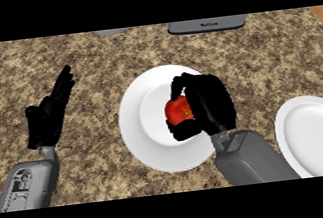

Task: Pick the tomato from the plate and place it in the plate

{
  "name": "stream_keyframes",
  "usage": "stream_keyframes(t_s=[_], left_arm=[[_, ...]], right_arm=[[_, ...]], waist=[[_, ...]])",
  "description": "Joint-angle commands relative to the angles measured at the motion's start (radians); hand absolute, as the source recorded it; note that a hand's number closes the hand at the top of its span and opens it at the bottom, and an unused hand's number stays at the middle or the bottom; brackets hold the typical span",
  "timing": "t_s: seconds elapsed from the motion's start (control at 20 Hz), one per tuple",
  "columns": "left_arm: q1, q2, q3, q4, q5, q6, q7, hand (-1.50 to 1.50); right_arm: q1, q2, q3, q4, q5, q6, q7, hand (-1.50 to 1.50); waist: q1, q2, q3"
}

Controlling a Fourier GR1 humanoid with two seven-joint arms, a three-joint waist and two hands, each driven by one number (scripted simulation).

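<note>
Tomato (178,110) clasped in curled fingers of right hand (212,102), over centre plate (141,133); cannot tell whether lifted or touching. Looks like the grasp step: calls next for a lift, then a carry rightward to right plate (320,138), nearer and bare inside. Nothing else on centre plate. Left hand (47,121) resting open at left, fingers up. Farthest, grey items (207,24) at counter's back edge.

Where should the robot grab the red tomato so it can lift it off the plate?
Round its middle, fingers on one side and thumb on the other, coming from above and from the right. The tomato is round with no handle and sits low on the white plate, so only its top and sides are free. The right hand curls round it that way.
</note>
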State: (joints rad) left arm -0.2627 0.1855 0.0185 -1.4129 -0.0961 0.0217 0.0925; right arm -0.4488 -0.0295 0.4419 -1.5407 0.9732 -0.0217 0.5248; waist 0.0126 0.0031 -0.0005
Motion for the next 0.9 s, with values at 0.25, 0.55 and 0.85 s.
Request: stream_keyframes(t_s=[0.25,0.55,0.85], left_arm=[[-0.002,-0.023,-0.018,-0.007,-0.015,0.003,0.007,0.00],[-0.016,-0.023,-0.004,0.019,-0.018,0.003,0.001,0.00],[0.000,-0.022,-0.002,0.029,-0.025,0.001,-0.025,0.00]], right_arm=[[-0.161,0.029,0.088,0.460,-0.180,-0.248,0.098,-1.50],[-0.277,0.029,0.190,0.694,-0.426,-0.462,-0.019,-1.50],[-0.237,0.029,0.080,0.526,-0.608,-0.549,-0.196,-1.50]], waist=[[0.024,0.005,0.001],[0.034,0.007,0.001],[0.015,0.003,0.002]])
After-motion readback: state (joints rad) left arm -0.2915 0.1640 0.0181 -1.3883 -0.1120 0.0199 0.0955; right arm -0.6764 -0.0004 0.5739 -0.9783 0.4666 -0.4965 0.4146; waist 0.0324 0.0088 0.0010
